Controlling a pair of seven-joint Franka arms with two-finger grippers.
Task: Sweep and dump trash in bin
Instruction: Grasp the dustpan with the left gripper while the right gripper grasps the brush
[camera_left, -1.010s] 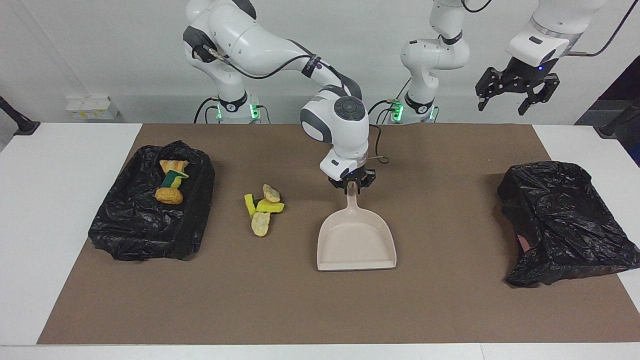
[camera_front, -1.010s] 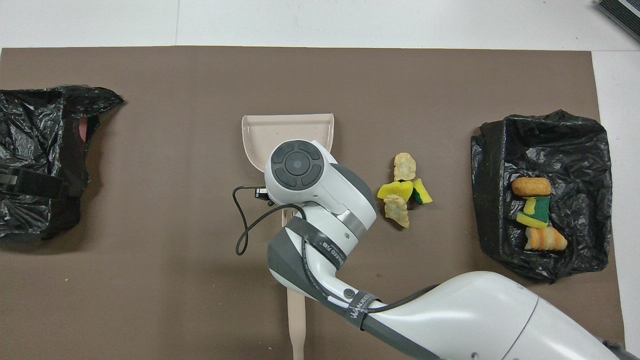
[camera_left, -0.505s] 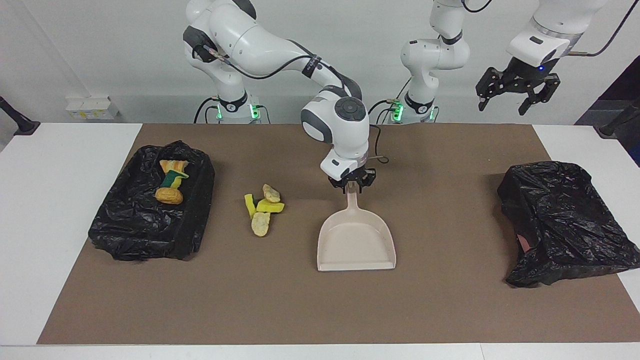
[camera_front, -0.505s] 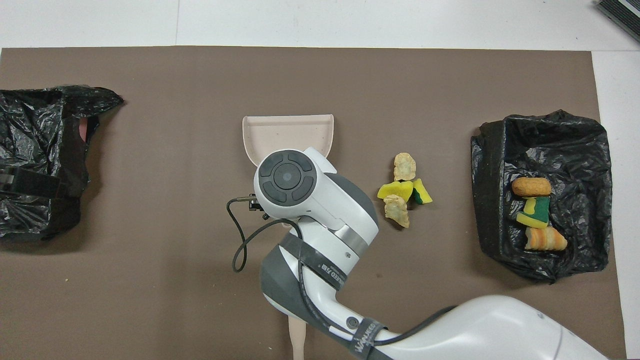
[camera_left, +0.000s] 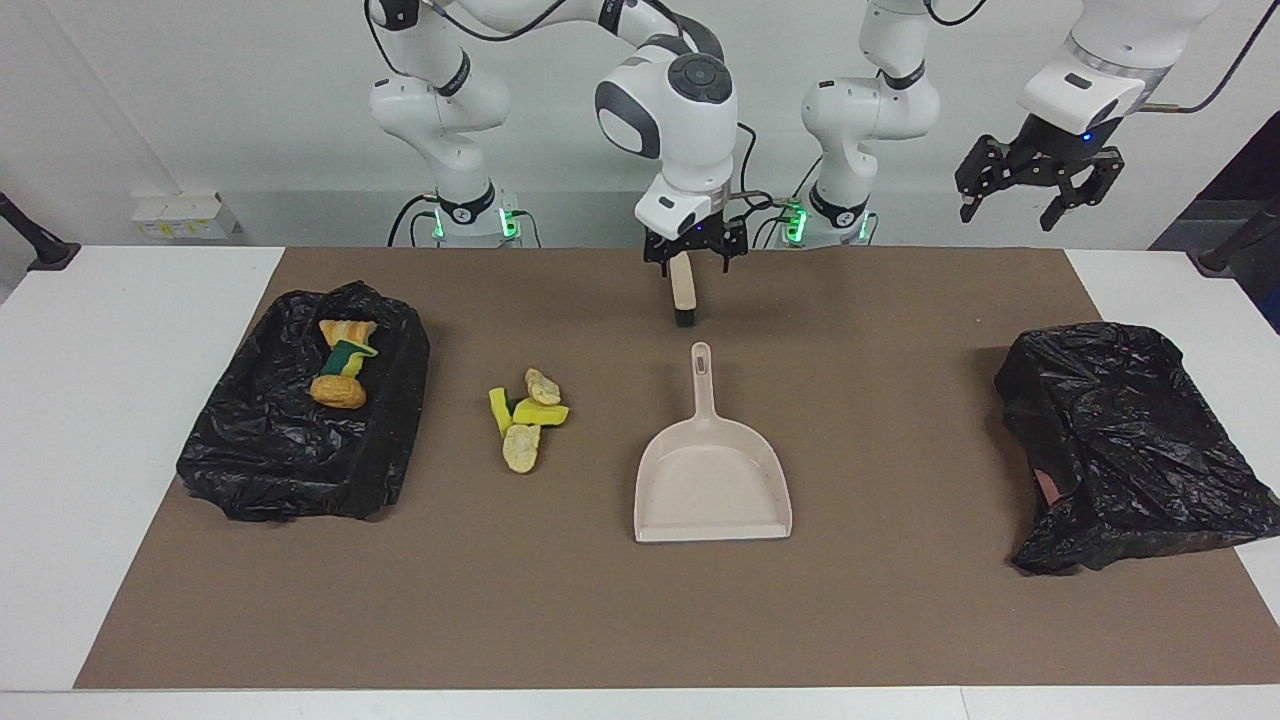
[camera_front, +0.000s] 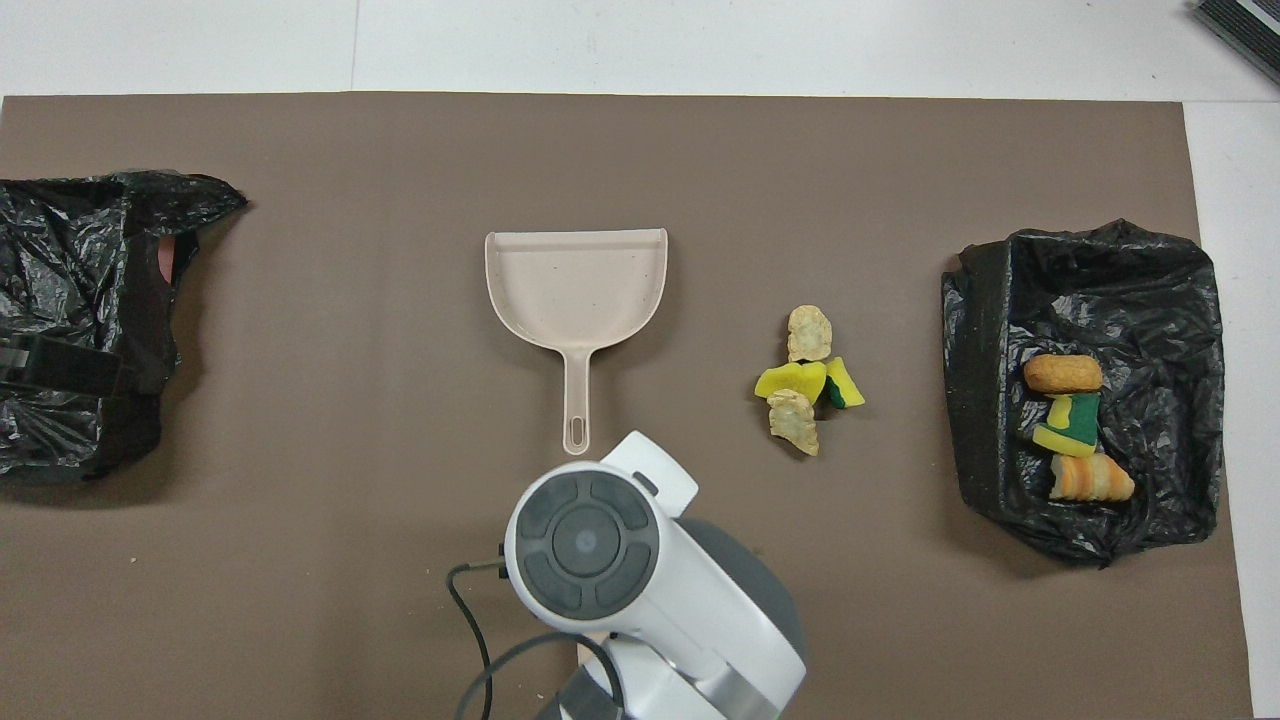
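A: Item one, right gripper (camera_left: 693, 255)?
B: Jaws released, nothing clearly gripped. It hung over the brush (camera_left: 684, 290), at 6 o'clock of the dustpan (camera_front: 575, 290), clock read on the overhead view. Whether it touched the brush could not be told.

A: Left gripper (camera_left: 1035, 190)?
B: Spread, empty, raised at the 9 o'clock end, waiting.

A: Trash (camera_front: 805, 385)?
B: Loose heap on the mat at 3 o'clock of the dustpan. Bin (camera_front: 1180, 300) at 3 o'clock of the heap, some scraps (camera_front: 1070, 430) already inside. A second bag (camera_front: 80, 320) lay at 9 o'clock.

A: Step in hand?
B: Likely pan set down, brush being fetched. Next: lower, clamp the handle, then sweep. The pan mouth faced 12 o'clock, so the heap would need steering round to it.

A: Changes against a second earlier?
B: Then the right gripper was clenched on the dustpan handle; since then it let go, rose and drew back to 6 o'clock. Dustpan and trash had not moved.
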